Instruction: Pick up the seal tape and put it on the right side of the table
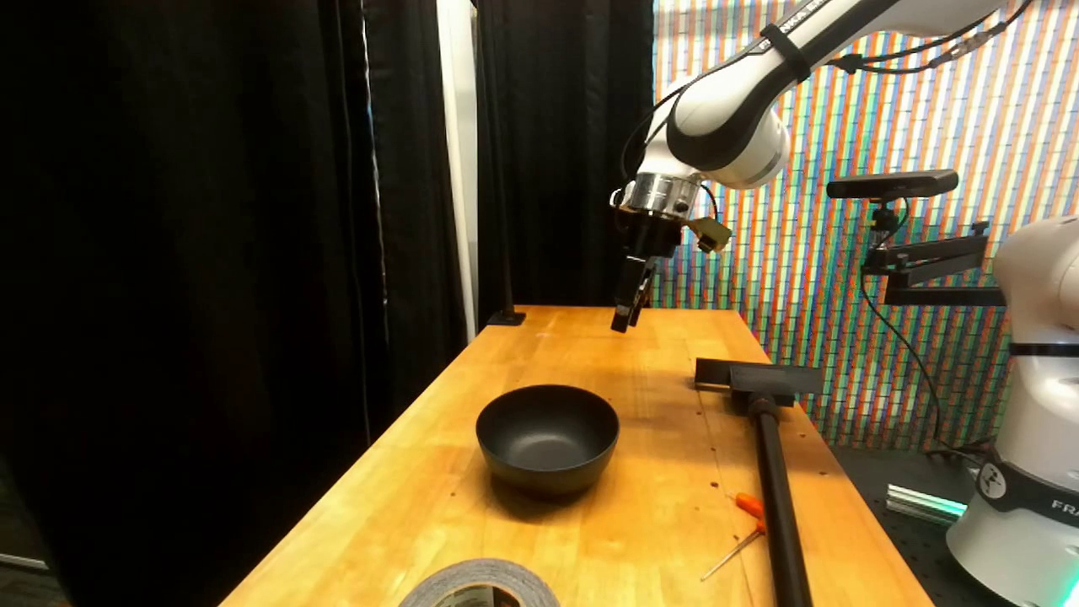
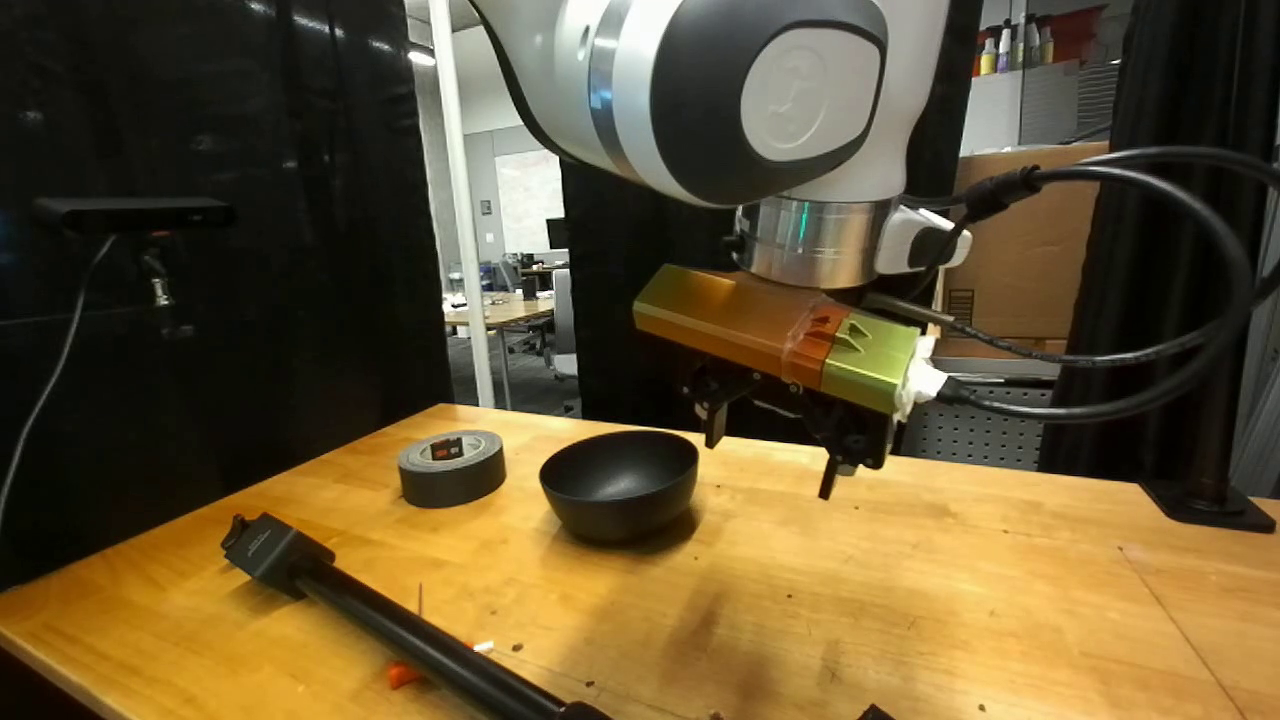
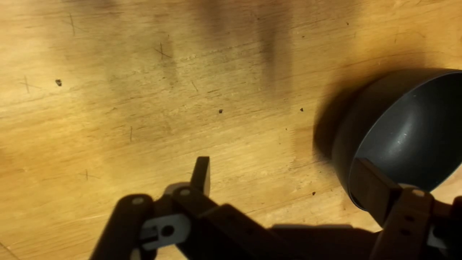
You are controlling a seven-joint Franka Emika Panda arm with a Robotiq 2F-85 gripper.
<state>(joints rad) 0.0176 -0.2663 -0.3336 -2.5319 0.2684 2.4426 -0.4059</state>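
Note:
The seal tape is a thick dark-grey roll lying flat on the table. In an exterior view the tape (image 2: 453, 485) sits left of a black bowl; in an exterior view the tape (image 1: 493, 570) is cut off by the bottom edge. It is out of the wrist view. The table (image 2: 950, 580) has a light wooden top and also shows in an exterior view (image 1: 657, 337) and the wrist view (image 3: 144, 108). My gripper (image 2: 770, 465) is open and empty above the table, on the bowl's side away from the tape. It also shows in an exterior view (image 1: 627, 324) and the wrist view (image 3: 283, 160).
The black bowl (image 2: 620, 490) stands between tape and gripper; it also shows in an exterior view (image 1: 548, 443) and the wrist view (image 3: 404, 126). A long black T-shaped tool (image 1: 774, 472) lies along one edge, over an orange-handled screwdriver (image 1: 748, 504). A stand base (image 2: 1205, 505) is at a far edge.

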